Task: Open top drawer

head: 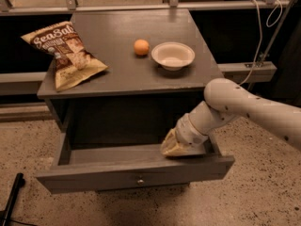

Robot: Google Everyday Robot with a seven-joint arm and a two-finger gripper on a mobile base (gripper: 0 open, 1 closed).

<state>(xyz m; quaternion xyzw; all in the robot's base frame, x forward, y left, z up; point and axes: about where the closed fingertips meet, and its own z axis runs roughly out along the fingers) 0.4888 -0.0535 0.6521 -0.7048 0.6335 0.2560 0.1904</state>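
Note:
The top drawer [94, 175] of the grey cabinet stands pulled far out, its long front panel with a small round knob [139, 180] facing me. The inside of the drawer looks empty. My gripper [176, 146] reaches down from the white arm on the right and rests inside the drawer at its right end, just behind the front panel. Its tan fingers are closed and show above the panel.
On the cabinet top [117, 69] lie a SeaSalt chip bag [66, 53] at the left, an orange [141, 47] in the middle and a white bowl [173, 55] to the right. A cable [257, 36] hangs at the back right. A black stand leg [11, 197] shows at the lower left.

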